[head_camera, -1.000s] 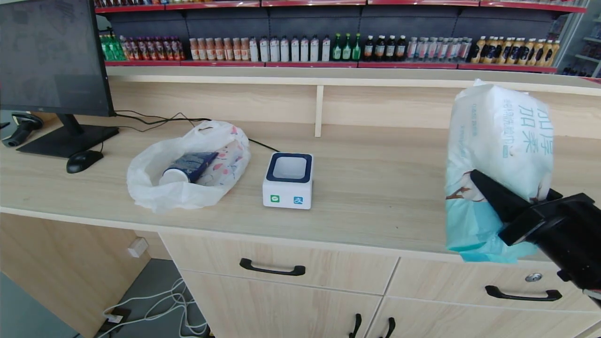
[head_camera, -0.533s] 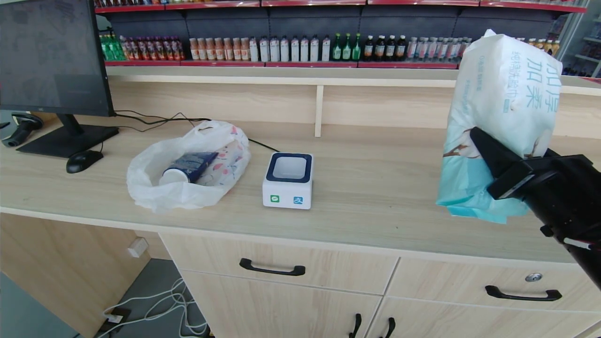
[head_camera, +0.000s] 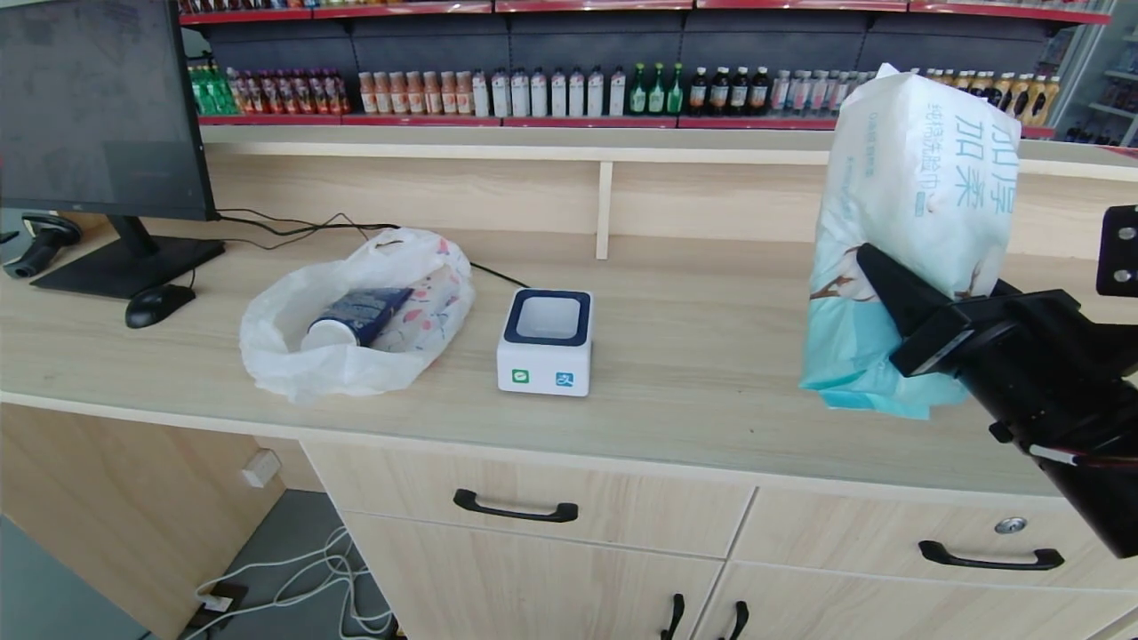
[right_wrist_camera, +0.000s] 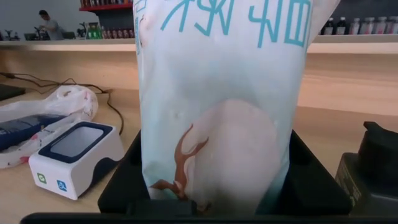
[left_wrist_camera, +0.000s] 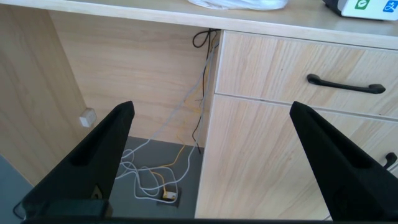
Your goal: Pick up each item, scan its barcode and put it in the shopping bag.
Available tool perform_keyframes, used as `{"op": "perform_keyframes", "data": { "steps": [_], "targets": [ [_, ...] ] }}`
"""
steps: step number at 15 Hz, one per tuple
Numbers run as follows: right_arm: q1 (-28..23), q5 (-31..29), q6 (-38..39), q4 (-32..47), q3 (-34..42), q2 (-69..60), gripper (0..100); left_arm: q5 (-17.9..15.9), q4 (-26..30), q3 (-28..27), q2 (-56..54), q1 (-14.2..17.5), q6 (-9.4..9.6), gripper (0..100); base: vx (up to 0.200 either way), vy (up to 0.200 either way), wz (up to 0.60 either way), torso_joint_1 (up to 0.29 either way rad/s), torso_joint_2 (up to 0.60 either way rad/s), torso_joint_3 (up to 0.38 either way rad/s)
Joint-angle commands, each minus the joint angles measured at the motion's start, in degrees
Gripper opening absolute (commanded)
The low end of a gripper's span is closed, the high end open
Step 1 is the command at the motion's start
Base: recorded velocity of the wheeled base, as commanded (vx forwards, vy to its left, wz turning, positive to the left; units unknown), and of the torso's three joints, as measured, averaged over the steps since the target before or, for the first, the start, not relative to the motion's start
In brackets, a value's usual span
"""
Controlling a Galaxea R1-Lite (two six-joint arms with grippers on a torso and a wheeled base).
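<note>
- Pack point(head_camera: 916, 178) is bound for the bag point(head_camera: 267, 347), which lies far left of the right gripper point(head_camera: 929, 271) and already holds a tube point(head_camera: 356, 316).
- Left gripper point(left_wrist_camera: 211, 109) hangs below the counter point(head_camera: 711, 356) edge, fingers spread, holding nothing.
- Scanner point(head_camera: 545, 342) sits left of and lower than the right gripper, between it and the bag, well apart from the pack.
- Right gripper pinches the pack's lower half and holds it upright. Over the last second it has raised the pack higher above the counter and carried it a little leftward.
- Judgement: pickup is done and the carry to the scanner is under way. The scan is not yet made.
</note>
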Motion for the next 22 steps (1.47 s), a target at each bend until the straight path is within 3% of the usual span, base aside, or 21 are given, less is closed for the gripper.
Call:
{"op": "perform_keyframes", "data": {
  "steps": [1,5,10,22],
  "targets": [
    [0.15,0.18,-0.06,-0.36,-0.17,0.87,0,0.01,-0.01,0.0,-0.02,-0.07,0.02,100,-0.2,0.0,0.0,0.002,0.0,0.007],
    [0.24,0.18,-0.15,-1.33,-0.25,2.46,0,0.01,-0.01,0.0,-0.02,-0.07,0.02,100,-0.2,0.0,0.0,0.008,0.0,0.002],
    [0.15,0.09,-0.41,-2.29,-0.25,3.16,0,0.01,-0.01,0.0,-0.02,0.02,-0.07,100,0.0,0.0,0.0,0.0,0.0,0.0],
    [0.15,0.09,-0.68,-2.82,1.06,2.19,0,0.01,-0.01,0.0,-0.02,0.02,-0.33,100,0.0,0.2,0.0,0.007,0.0,0.002]
  ]
}}
